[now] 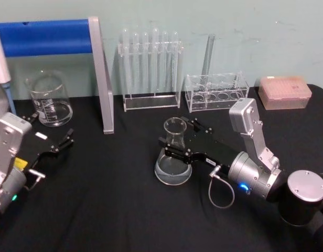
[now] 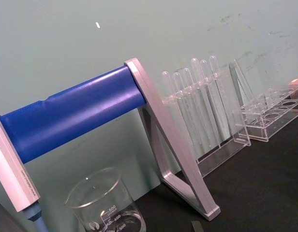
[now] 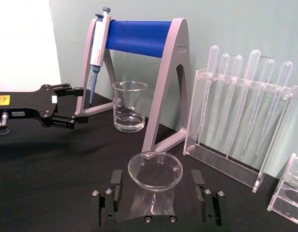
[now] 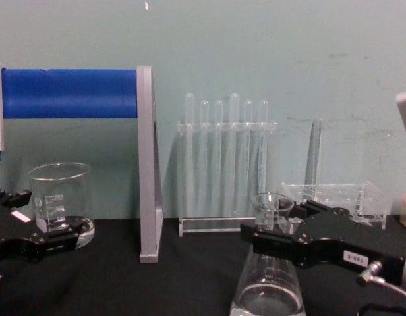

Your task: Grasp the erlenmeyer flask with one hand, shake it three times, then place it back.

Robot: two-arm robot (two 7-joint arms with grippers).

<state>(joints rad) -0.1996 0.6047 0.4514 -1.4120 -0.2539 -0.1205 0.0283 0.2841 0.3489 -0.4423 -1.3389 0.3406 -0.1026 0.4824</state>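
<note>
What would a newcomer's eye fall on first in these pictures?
First is the erlenmeyer flask, standing upright in the middle of the black table. The right gripper is open around its neck, one finger on either side. Next comes the stand with the blue bar at the back left. The glass beaker sits below the bar, and the left gripper rests open in front of it.

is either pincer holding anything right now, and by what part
Nothing held yet. The right pincer straddles the neck of the flask, gaps both sides, its base on the table. The left pincer is open, empty.
</note>
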